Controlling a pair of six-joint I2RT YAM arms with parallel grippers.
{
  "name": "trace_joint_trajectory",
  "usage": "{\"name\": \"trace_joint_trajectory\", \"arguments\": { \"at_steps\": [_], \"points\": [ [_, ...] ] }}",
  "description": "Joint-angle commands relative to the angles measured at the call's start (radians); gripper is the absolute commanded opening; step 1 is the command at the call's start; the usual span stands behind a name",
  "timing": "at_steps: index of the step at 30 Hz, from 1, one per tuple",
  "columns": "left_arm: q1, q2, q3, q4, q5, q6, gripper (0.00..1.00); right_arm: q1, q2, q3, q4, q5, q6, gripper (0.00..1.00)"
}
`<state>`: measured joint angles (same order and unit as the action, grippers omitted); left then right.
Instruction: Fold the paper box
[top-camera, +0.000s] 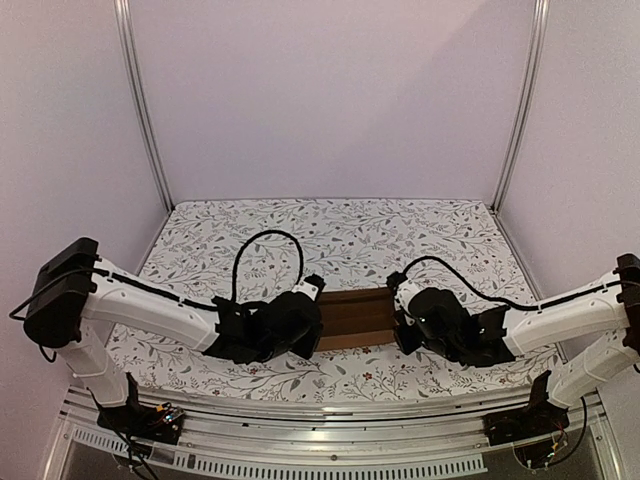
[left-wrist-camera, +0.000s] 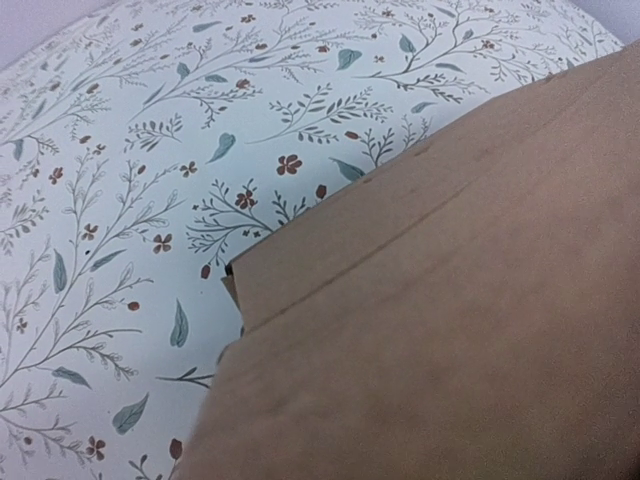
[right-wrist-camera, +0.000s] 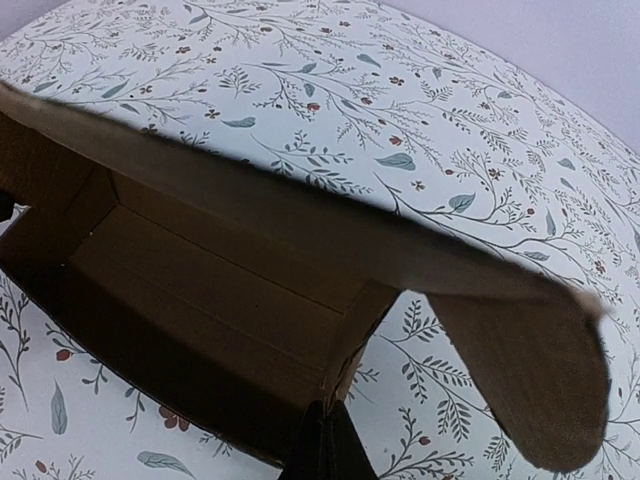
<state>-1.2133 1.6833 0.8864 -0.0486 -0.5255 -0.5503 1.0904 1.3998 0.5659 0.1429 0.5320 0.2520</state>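
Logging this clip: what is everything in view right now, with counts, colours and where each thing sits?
paper box: one, plain brown, front middle of the table, lid flap raised
tablecloth: one, white with green leaves and small red flowers, covering the table
enclosure panels: pale lilac-white, at the back and both sides
frame posts: two, silver metal, back corners
front rail: one, silver, near edge
left arm and right arm: white with black joints and cables, reaching in from the near corners
left gripper: one, black, shut, at the box's left end
right gripper: one, black, shut, at the box's right end
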Motion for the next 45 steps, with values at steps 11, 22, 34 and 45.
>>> {"name": "trace_joint_trajectory", "arguments": {
  "at_steps": [11, 22, 34, 45],
  "points": [
    [-0.082, 0.091, 0.058, -0.116, -0.085, -0.01, 0.0, 0.031, -0.084, -0.055, -0.024, 0.042, 0.081, 0.23],
    [-0.096, 0.111, 0.084, -0.146, -0.127, -0.001, 0.0, 0.038, -0.348, -0.014, -0.321, -0.046, 0.048, 0.43],
    [-0.116, 0.146, 0.125, -0.166, -0.15, 0.029, 0.0, 0.033, -0.31, 0.28, -0.311, -0.025, -0.121, 0.32],
    [-0.131, 0.166, 0.148, -0.19, -0.171, 0.038, 0.0, -0.086, 0.025, 0.498, -0.286, -0.201, -0.172, 0.0]
  ]
}}
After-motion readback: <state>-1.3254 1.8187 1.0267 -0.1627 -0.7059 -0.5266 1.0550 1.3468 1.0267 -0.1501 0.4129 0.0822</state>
